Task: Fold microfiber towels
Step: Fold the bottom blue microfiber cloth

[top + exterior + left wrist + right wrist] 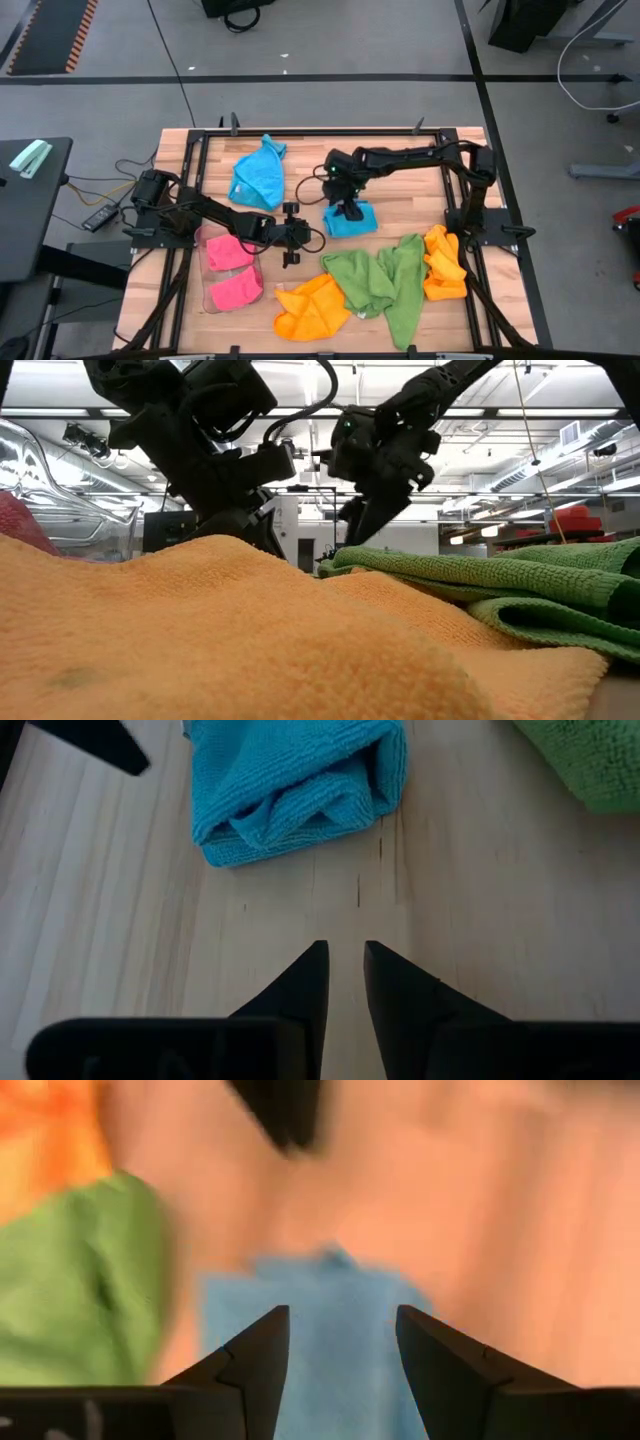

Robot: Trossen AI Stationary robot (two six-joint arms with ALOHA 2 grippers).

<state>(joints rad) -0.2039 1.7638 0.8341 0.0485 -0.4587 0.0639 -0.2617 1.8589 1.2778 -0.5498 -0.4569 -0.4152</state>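
- Nearest us, at six o'clock, we see orange point(312, 309) and green point(385, 277) towels lying crumpled.
- Toward nine, our left gripper point(291, 238) hovers, fingers nearly together, empty.
- Mid-table, our right gripper point(346, 209) stands parted over the folded blue towel point(350, 221).

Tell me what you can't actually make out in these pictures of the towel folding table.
- Low view: an orange towel and a green towel right at the lens hide the table top and the other towels.
- Right wrist view: motion blur; the folded blue towel under the right gripper shows no fold edges.
- High view: the pink towels lie apart, but their folds are unclear.
- Left wrist view: the blue towel is cut off by the picture's edge.
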